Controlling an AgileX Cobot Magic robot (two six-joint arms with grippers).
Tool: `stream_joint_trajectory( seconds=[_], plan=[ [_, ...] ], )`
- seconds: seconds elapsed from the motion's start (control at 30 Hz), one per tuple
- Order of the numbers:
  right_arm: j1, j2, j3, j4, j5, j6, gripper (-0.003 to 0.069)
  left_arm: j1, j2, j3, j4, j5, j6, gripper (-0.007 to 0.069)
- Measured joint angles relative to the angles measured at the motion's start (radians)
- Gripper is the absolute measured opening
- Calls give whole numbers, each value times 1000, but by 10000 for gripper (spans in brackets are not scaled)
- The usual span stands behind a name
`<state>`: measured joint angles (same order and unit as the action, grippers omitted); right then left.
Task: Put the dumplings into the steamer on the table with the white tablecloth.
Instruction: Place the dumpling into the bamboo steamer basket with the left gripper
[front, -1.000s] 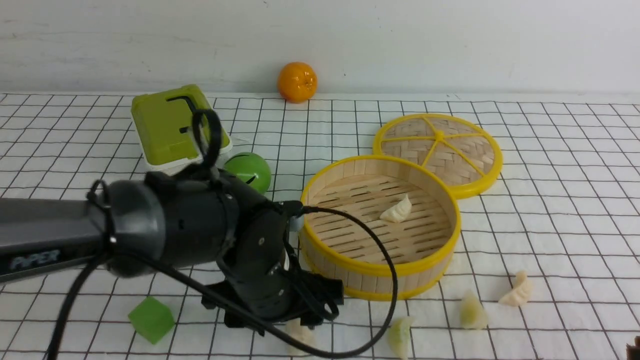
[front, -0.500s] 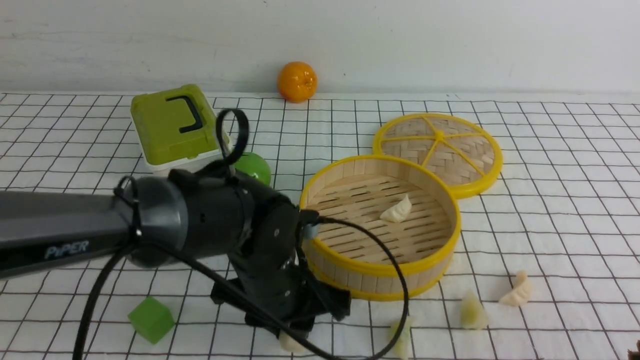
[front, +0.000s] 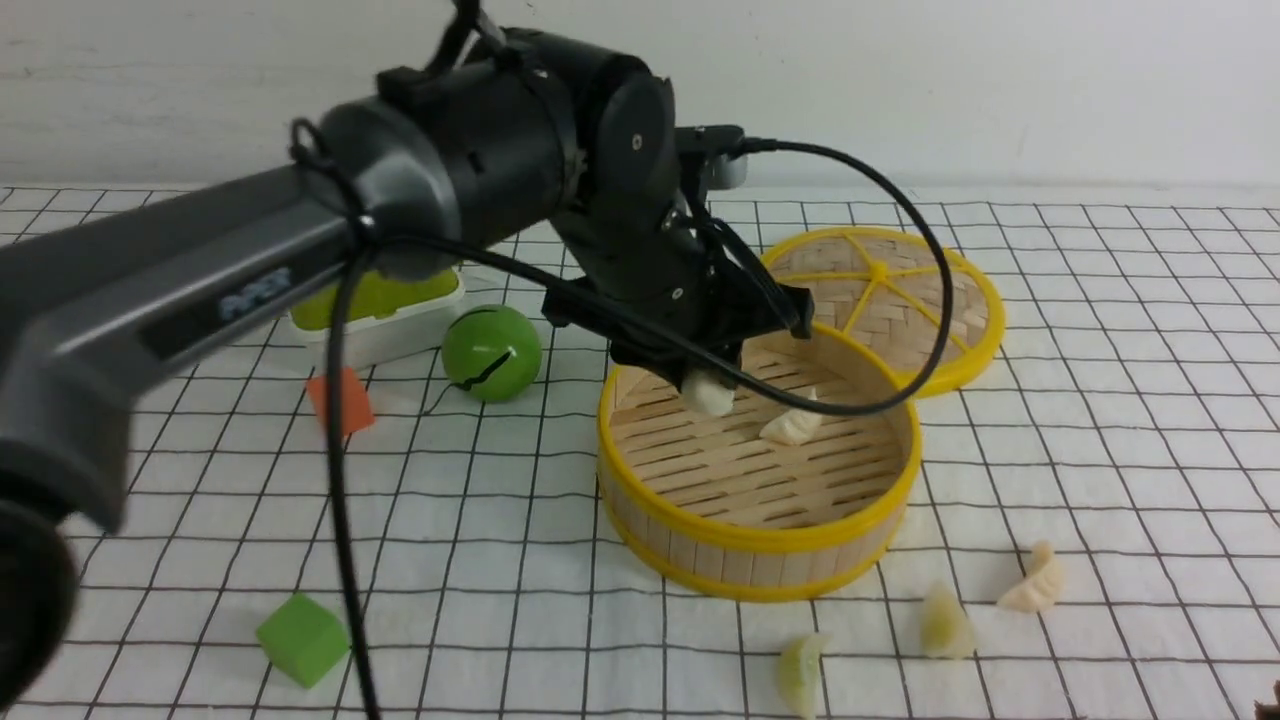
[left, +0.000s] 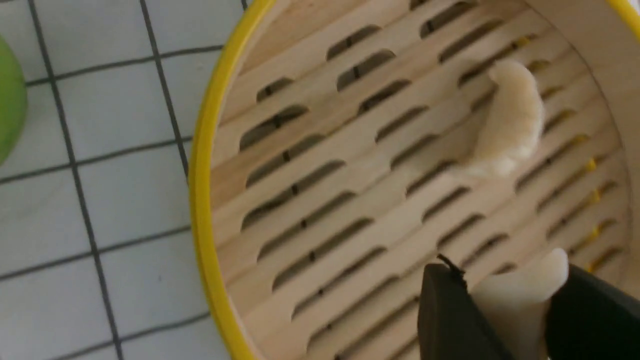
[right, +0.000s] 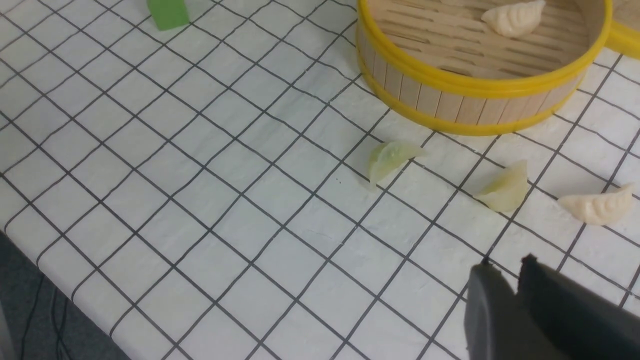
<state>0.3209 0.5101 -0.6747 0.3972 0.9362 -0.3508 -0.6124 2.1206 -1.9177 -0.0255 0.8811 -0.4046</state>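
Where the left arm was bent low over the near edge of the white tablecloth (front: 1100, 450) a second ago, it now stands raised and swung forward, with the left gripper (front: 706, 372) hanging over the steamer (front: 760, 545). A cream dumpling (front: 709, 397) that lay on the cloth under the gripper is now pinched in its jaws, above the left part of the slatted floor. With the arm up, an orange cube (front: 340, 400) beside the green ball (front: 492, 353) comes into sight, while most of the green box (front: 375, 300) goes behind the arm. The rest has not shifted: a second cream dumpling (front: 792, 425) lies inside the steamer, two green dumplings (front: 800, 672) (front: 945, 625) and a third cream dumpling (front: 1035, 580) lie on the cloth in front of it, the woven lid (front: 900, 320) rests behind it on the right, and the green cube (front: 302, 638) sits near the front left.

The left wrist view shows what the front view half hides: a dark finger (left: 450, 320) on each side of the held dumpling, clear of the floor slats. Only the right wrist view shows the right gripper (right: 505, 272): its jaws are drawn almost together with nothing between them, above bare cloth near the three loose dumplings.
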Motion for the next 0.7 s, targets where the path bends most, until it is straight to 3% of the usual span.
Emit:
stream_joint_trajectory(
  seconds=[0.43,0.7],
  plan=[
    [0,0,0,-3,11,0,93,4,218,-155,25,-49,-45,240],
    [0,0,0,-4,11,0,104,4,214,-182,76,20,-45,461]
  ],
)
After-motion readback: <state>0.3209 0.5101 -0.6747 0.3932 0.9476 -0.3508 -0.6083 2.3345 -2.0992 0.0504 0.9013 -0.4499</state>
